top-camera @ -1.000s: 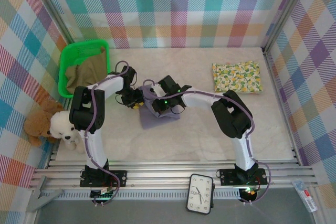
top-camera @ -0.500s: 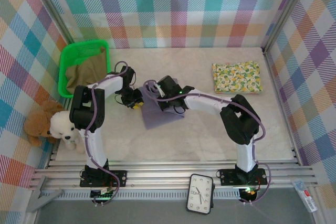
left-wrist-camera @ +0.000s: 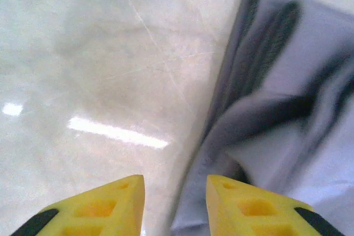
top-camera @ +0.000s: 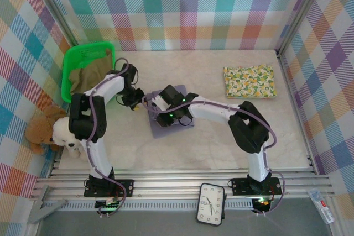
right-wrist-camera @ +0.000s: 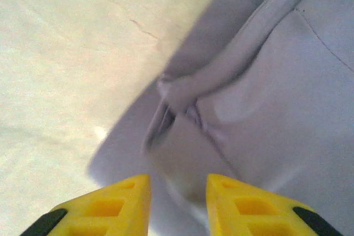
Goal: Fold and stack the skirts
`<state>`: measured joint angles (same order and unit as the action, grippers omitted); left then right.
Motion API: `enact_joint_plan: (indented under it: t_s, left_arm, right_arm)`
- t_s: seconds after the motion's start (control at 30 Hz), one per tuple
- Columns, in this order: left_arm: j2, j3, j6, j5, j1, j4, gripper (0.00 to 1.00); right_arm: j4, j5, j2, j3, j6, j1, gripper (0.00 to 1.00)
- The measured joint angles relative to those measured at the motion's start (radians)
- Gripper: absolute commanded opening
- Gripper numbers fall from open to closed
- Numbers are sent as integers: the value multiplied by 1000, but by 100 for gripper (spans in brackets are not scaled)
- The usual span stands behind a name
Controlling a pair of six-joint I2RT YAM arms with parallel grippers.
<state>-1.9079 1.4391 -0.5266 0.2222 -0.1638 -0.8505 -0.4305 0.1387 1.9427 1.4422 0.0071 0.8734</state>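
The left tool (left-wrist-camera: 175, 203) stands partly open. Its yellow fingers are a modest gap apart with nothing pinched between them. Bare counter (left-wrist-camera: 83, 53) shows in the gap, and the edge of the grey-lavender skirt (left-wrist-camera: 287, 109) lies just beside one finger. The right tool (right-wrist-camera: 178, 203) is likewise parted a little and empty, hanging over a rumpled fold of the same skirt near its edge. From above, both tools sit close together at the left side of this skirt, which lies in the middle of the counter. A folded floral skirt (top-camera: 249, 80) lies well apart towards the far right. An olive skirt (top-camera: 91, 75) sits in the green basket (top-camera: 77, 53) at the far left.
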Motion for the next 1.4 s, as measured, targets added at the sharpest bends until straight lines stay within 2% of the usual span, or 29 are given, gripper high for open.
enact_joint_plan:
  t_s: [0.1, 0.13, 0.2, 0.3, 0.53, 0.67, 0.83, 1.0, 1.07, 1.2, 1.3, 1.37, 1.4]
  left_arm:
    - [95, 0, -6, -10, 1, -14, 36]
    - [116, 0, -10, -5, -2, -11, 36]
    - [146, -3, -32, 23, -19, 6, 35]
    - [143, -16, -70, 87, -74, 58, 34]
    - [42, -30, -170, 209, -249, 194, 32]
    - [-9, -84, -212, 232, -286, 241, 29]
    - [-53, -138, -208, 230, -287, 247, 29]
    - [-55, -130, -76, 200, -274, 195, 33]
    - [-60, -115, -17, 196, -252, 171, 33]
    - [-97, -47, 106, 220, -174, 129, 36]
    - [-101, -6, 165, 241, -131, 115, 48]
    - [-85, -1, 187, 257, -115, 121, 55]
    - [-69, -3, 190, 260, -112, 120, 61]
  right_arm:
    - [27, 116, -47, 0, 34, -67, 31]
    - [46, 140, -52, 0, 51, -96, 27]
    - [76, 168, -43, 13, 106, -167, 14]
    - [65, 165, 42, 116, 171, -245, 1]
    - [-6, 132, 313, 393, 278, -274, 0]
    - [-72, 119, 396, 457, 339, -281, 0]
    - [-67, 91, 364, 344, 451, -304, 0]
    - [14, 56, 167, 34, 609, -332, 0]
    - [95, 70, 70, -127, 700, -331, 6]
    - [317, 117, -97, -418, 911, -290, 26]
    - [395, 135, -150, -485, 977, -248, 35]
    - [406, 135, -174, -485, 961, -256, 49]
    - [407, 138, -184, -480, 936, -273, 50]
